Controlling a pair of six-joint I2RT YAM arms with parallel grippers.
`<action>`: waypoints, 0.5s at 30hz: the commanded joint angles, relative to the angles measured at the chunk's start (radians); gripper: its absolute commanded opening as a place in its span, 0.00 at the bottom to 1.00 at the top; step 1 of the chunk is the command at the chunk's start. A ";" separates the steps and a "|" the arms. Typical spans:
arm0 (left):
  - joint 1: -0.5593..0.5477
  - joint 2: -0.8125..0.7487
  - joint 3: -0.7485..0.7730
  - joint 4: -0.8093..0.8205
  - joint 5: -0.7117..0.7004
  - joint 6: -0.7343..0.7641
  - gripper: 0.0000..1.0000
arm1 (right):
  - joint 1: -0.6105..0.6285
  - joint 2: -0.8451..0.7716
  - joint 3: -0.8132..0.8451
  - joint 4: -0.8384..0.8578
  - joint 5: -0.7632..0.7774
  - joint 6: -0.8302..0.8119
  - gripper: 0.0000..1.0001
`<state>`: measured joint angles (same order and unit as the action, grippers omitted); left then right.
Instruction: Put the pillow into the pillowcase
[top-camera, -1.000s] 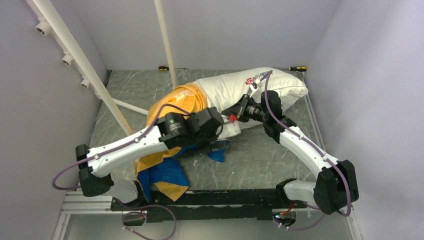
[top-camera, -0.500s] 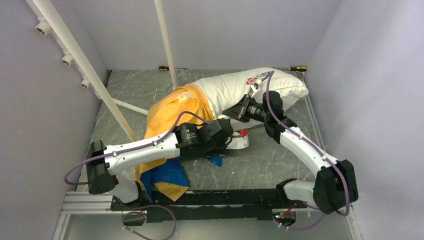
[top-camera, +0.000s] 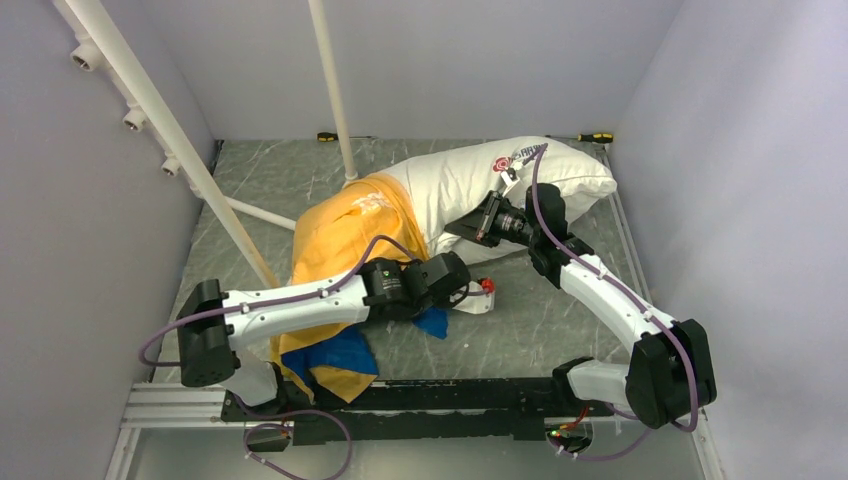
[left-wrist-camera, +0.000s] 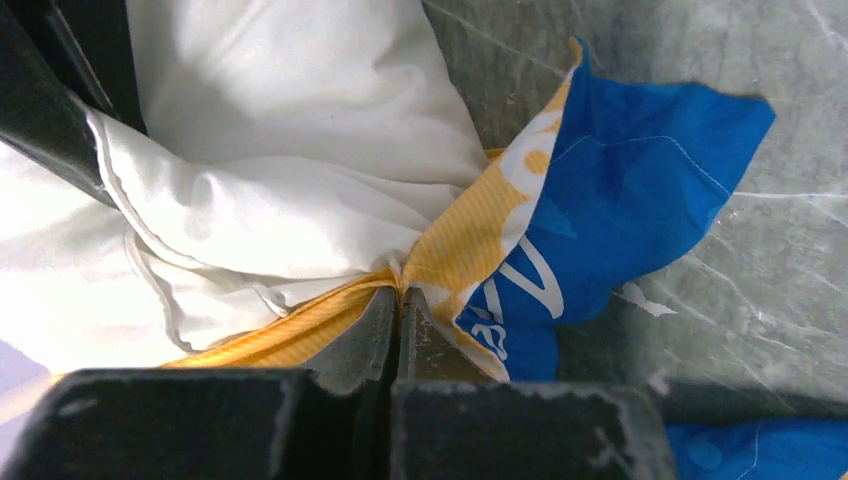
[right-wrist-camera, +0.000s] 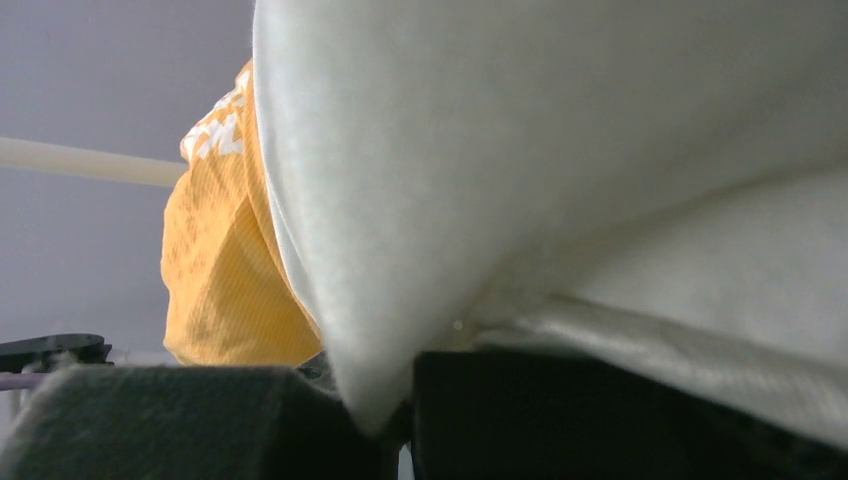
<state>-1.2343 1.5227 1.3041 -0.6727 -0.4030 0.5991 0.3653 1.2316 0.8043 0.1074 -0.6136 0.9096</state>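
**Top external view**
- The table (top-camera: 560, 310): grey marbled top, walled on three sides.
- The pillow (top-camera: 470, 180): white and plump, lying at the far right of the table. Its left end sits inside the pillowcase mouth. Its right end, with the red-and-blue logo, is bare.
- The pillowcase (top-camera: 340, 235): the yellow-orange side faces up, bunched over the pillow's left end and trailing toward the near left. Blue folds show at the near edge under the left arm.
- The left gripper (top-camera: 472, 296): low at the table's middle, at the near rim of the pillowcase and touching cloth.
- The right gripper (top-camera: 468, 228): pressed against the pillow's near side, just right of the yellow rim.
- Two screwdrivers lie at the far edge, the left screwdriver (top-camera: 327, 136) and the right screwdriver (top-camera: 596, 137), well apart.
- The white pipe (top-camera: 330, 80): upright behind the pillowcase.

**Left wrist view**
- The left gripper (left-wrist-camera: 400, 312): jaws clenched, pinching the yellow hem of the pillowcase (left-wrist-camera: 470, 245). The blue side spreads to the right over the table (left-wrist-camera: 770, 260).
- The pillow (left-wrist-camera: 280, 150): a white corner bulges just left of the pinch.

**Right wrist view**
- The right gripper (right-wrist-camera: 385, 405): jaws clamped on a fold of the pillow (right-wrist-camera: 550, 150), which fills most of the frame.
- The pillowcase (right-wrist-camera: 220, 260): yellow with white lettering, wrapped around the pillow's far left end.
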 joint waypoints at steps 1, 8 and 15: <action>-0.019 0.050 0.063 0.042 -0.037 0.015 0.00 | -0.002 0.004 0.013 0.073 -0.002 0.019 0.00; -0.017 0.015 0.304 0.067 0.023 -0.131 0.00 | -0.003 -0.023 0.011 0.088 -0.063 -0.006 0.00; -0.013 -0.111 0.323 0.278 0.081 -0.202 0.00 | 0.017 -0.036 -0.021 0.361 -0.275 0.079 0.00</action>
<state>-1.2335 1.5223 1.5600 -0.7151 -0.4034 0.4561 0.3454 1.2282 0.7944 0.1986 -0.6895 0.9154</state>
